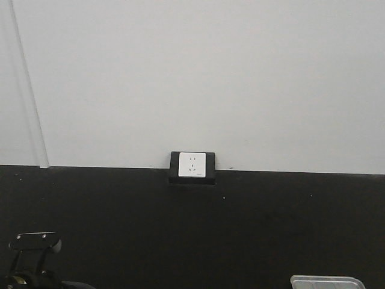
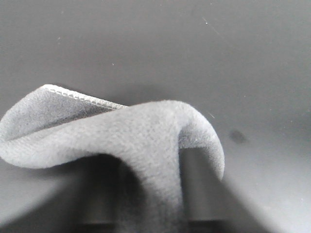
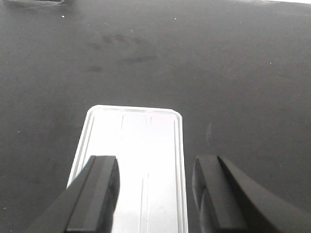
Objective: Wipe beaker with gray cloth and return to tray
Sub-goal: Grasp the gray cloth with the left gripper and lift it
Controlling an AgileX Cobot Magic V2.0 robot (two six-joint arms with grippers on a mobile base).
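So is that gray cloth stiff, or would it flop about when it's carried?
Probably floppy: the gray cloth sags in soft folds over the left gripper, which seems to pinch it. Its fuzzy nap suggests it is light and unlikely to slip from the grip. Being soft, it should not roll or break.

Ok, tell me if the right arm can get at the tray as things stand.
Probably yes: the right end effector hangs open over the tray, with nothing visible between them.
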